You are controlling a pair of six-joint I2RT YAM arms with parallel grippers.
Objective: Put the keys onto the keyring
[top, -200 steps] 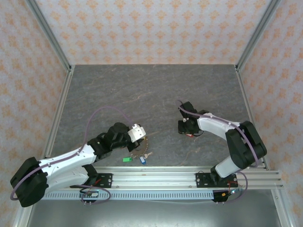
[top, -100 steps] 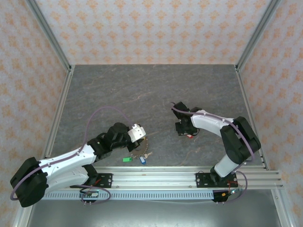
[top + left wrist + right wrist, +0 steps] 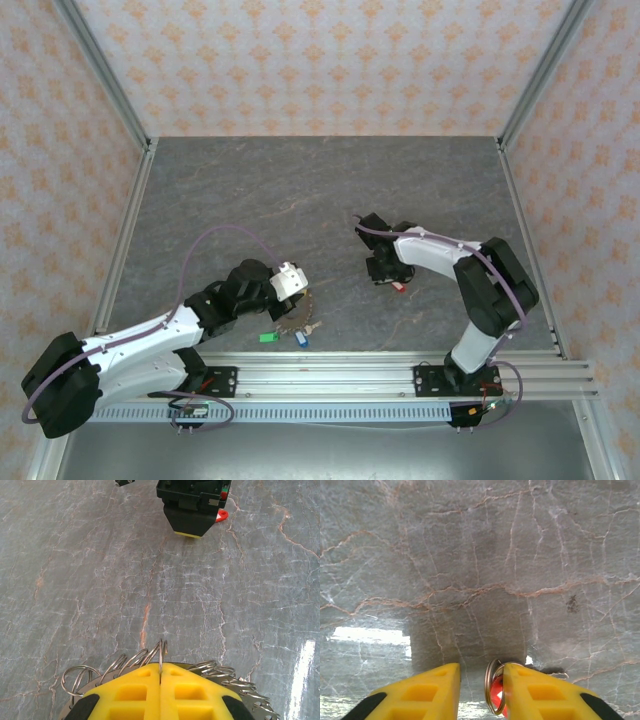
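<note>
The keyring (image 3: 127,661), a thin metal ring with several small wire loops fanned along it, lies under my left gripper (image 3: 161,666), whose yellow fingers are shut on one upright loop. In the top view the left gripper (image 3: 296,297) sits over the keyring (image 3: 304,313) near the front rail. Keys with a green tag (image 3: 266,337) and a blue tag (image 3: 302,339) lie beside it. My right gripper (image 3: 481,671) is low over the table with its jaws apart. A small split ring carrying a red-tagged key (image 3: 496,692) leans against the inner face of its right finger (image 3: 530,685).
The right gripper (image 3: 192,507) and the red tag (image 3: 222,515) appear at the far end of the left wrist view. A metal rail (image 3: 400,370) runs along the table's front edge. Patterned walls and frame posts (image 3: 105,75) enclose the grey stone-look table (image 3: 300,190).
The right gripper has turned slightly, almost on the spot, the red key staying at its fingers. The left arm and keyring have not moved.
</note>
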